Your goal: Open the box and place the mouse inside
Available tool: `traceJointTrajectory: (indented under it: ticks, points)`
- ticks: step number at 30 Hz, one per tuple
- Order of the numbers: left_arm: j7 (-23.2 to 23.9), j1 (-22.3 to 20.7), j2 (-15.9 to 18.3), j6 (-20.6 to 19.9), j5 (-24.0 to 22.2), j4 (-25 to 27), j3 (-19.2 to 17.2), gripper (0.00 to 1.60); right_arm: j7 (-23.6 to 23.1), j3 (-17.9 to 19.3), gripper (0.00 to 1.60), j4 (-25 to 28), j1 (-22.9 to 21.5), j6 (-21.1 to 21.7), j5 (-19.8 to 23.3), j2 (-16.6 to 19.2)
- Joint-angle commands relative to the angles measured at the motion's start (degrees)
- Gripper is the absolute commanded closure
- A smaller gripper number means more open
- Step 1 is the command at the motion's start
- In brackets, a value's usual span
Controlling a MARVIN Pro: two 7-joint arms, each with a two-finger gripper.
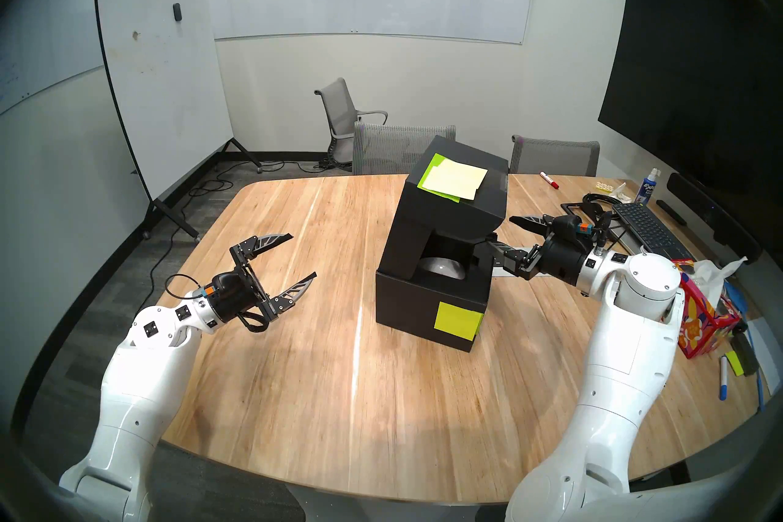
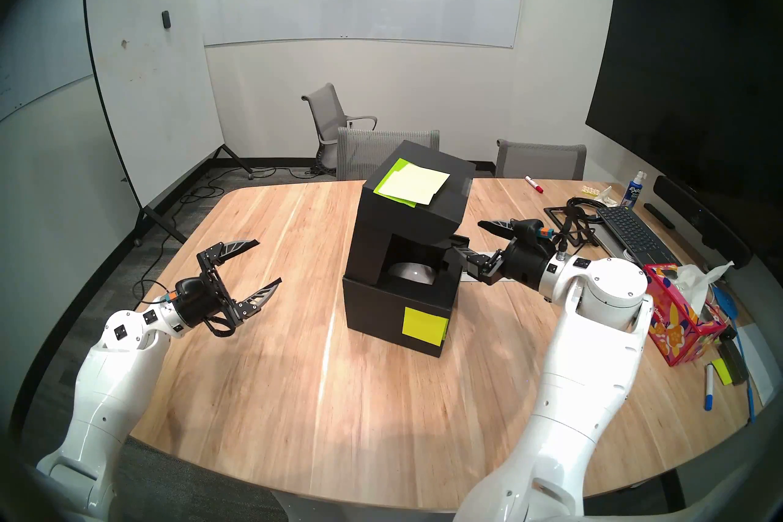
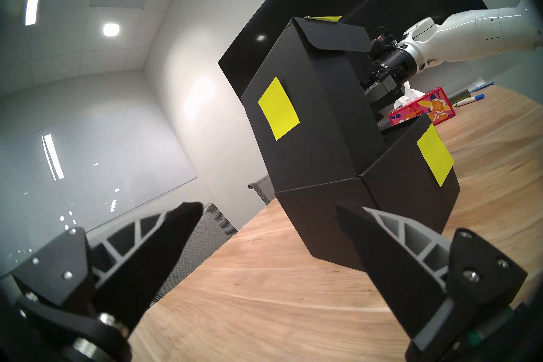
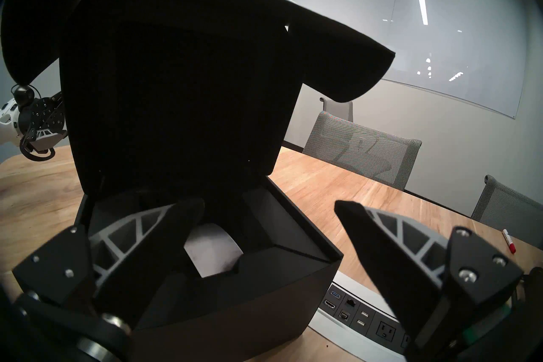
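The matte black cube-like cardboard box [image 1: 428, 296] stands near the middle of the pale wood-grain table [image 1: 296, 360], its flap lid [image 1: 457, 190] raised and tilted, yellow sticky notes [image 1: 455, 180] on the lid and front wall. The small smooth white rounded mouse [image 1: 440, 268] lies in the recessed well of the black insert, inside the box. The left gripper [image 1: 303, 256] hangs above the table well apart from the box, its black ribbed fingers [image 1: 271, 239] spread wide and empty. The right gripper [image 1: 506, 233] sits at the box's right side, fingers [image 4: 379, 238] wide, one reaching over the rim, holding nothing.
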State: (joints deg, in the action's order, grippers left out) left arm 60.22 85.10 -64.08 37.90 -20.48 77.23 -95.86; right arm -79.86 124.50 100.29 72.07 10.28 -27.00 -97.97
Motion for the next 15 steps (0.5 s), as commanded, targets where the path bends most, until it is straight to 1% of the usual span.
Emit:
traceJointTrajectory:
  ticks: [1,15]
  points:
    - [-0.2,-0.5,-0.1,0.4,-0.2,1.2,-0.2,0.0,0.0,-0.1,0.0,1.1,-0.9,-0.1,0.4,0.1]
    - [-0.3,-0.4,0.0,0.5,-0.2,1.2,-0.2,0.0,-0.1,0.0,0.0,1.1,-1.0,-0.1,0.3,0.0]
